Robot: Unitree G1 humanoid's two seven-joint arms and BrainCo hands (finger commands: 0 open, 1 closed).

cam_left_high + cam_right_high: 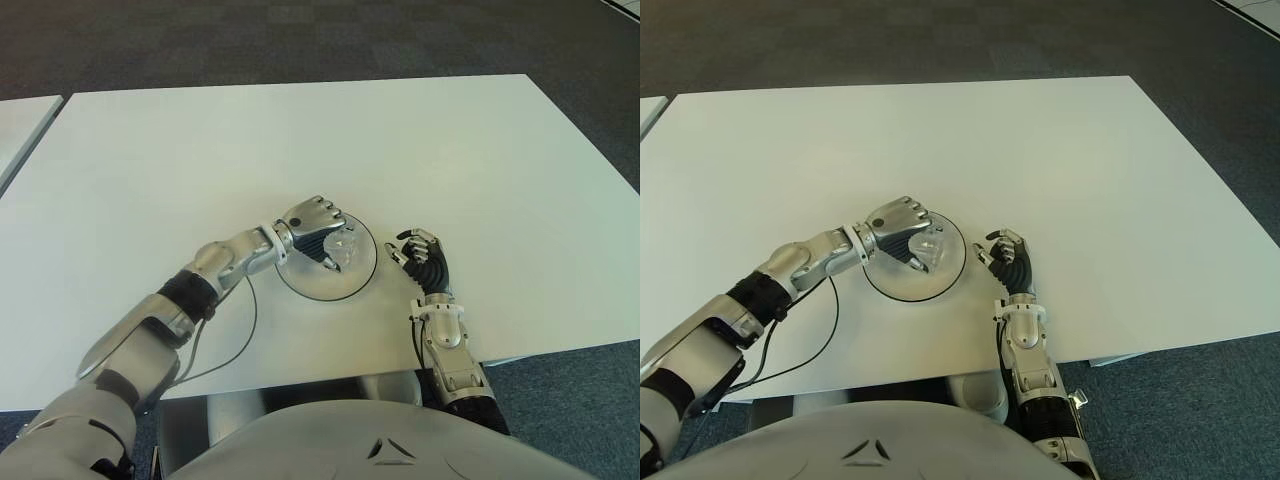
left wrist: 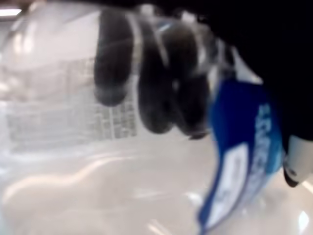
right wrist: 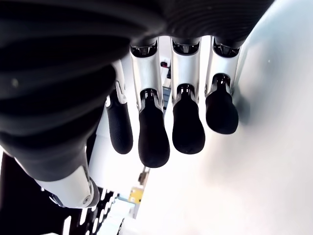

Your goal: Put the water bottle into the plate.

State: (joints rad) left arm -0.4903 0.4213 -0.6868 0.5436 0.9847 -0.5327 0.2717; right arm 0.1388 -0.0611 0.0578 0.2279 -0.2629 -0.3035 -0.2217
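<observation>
**Bottle in my left hand, poised over the plate**

Left eye view: I am reaching my left hand [image 1: 312, 228] across the white table [image 1: 300, 140] so that it is showing directly over the round plate [image 1: 300, 285]. My fingers are curling around a clear water bottle [image 1: 346, 250], whose see-through body is poking out past my fingertips towards my right side. The bottle is appearing inside the plate's rim, though I cannot tell whether it is touching the plate or hanging just above it. Its long axis seems to be lying roughly along the table, tilted, not upright. My right hand [image 1: 422, 258] is showing just beside the plate on its right, palm inward, holding nothing.

Right eye view: the same layout is appearing, with nothing else on the table near the plate and nothing standing between the bottle and the plate's floor. A thin cable [image 1: 830, 320] is trailing from my left forearm.

Left wrist view: my dark fingertips [image 2: 112, 63] are pressing through the bottle's clear wall, and its blue label [image 2: 244, 147] is showing on the right of the frame; I am gripping it firmly.

Right wrist view: my right fingers [image 3: 154, 142] are hanging relaxed and loosely spread over bare table, grasping nothing.

I judge the next move is simply lowering and letting go.
</observation>
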